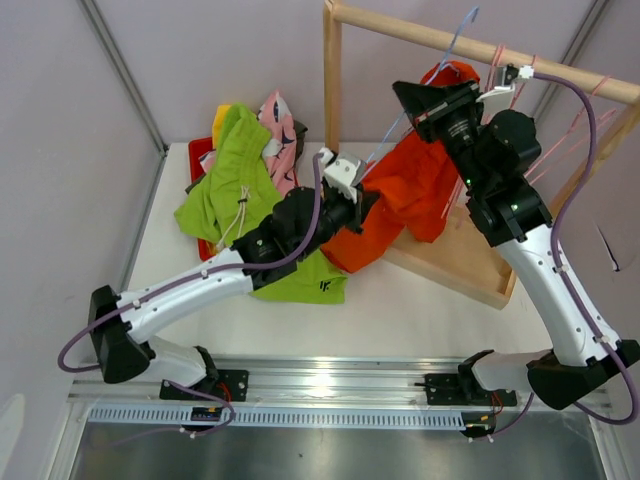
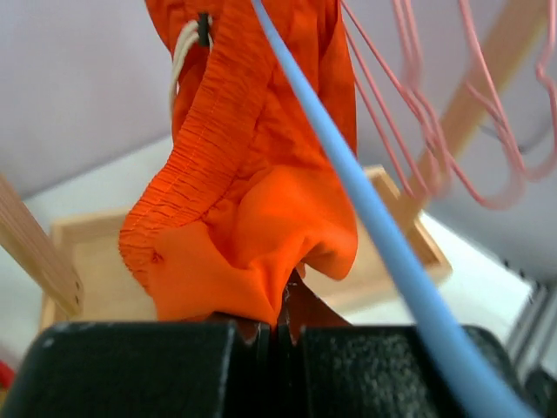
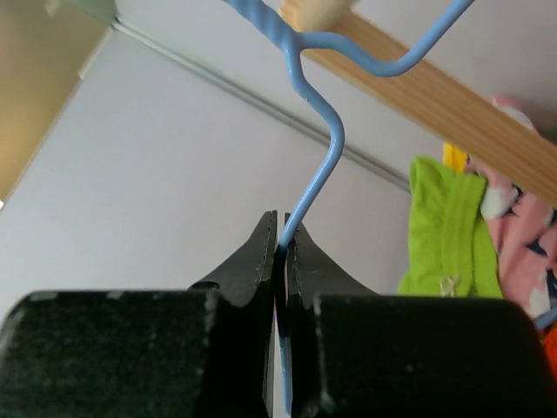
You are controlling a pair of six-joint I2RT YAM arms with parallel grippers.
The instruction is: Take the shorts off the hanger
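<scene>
**Orange shorts stretched between two shut pincers: the pull runs down and left**

Top external: The orange shorts (image 1: pixel 412 190) hang off the blue hanger (image 1: pixel 452 48) on the wooden rail (image 1: pixel 430 38). Their long axis slopes from the rail down-left toward the middle of the bench (image 1: pixel 420 300). The left pincer (image 1: pixel 365 200) meets their lower end, and the right pincer (image 1: pixel 410 97) sits at the upper end by the hanger. The left arm is the one at the cloth. A pile with lime green shorts (image 1: pixel 235 175) lies at the back left.

Left wrist: The left pincer (image 2: pixel 278 326) is closed tight on a fold of orange fabric, which rises straight ahead of it. The hanger's blue wire (image 2: pixel 348 183) crosses just beside the cloth on the right. Pink hangers (image 2: pixel 418 113) hang further back.

Right wrist: The right pincer (image 3: pixel 280 244) is clamped on the blue wire just under its hooked neck, steadying the hanger against the rail (image 3: pixel 435 96). Only a sliver of orange cloth shows here.

Judgement: the shorts should come free if the left arm draws back along that slope, away from the held hanger.
</scene>
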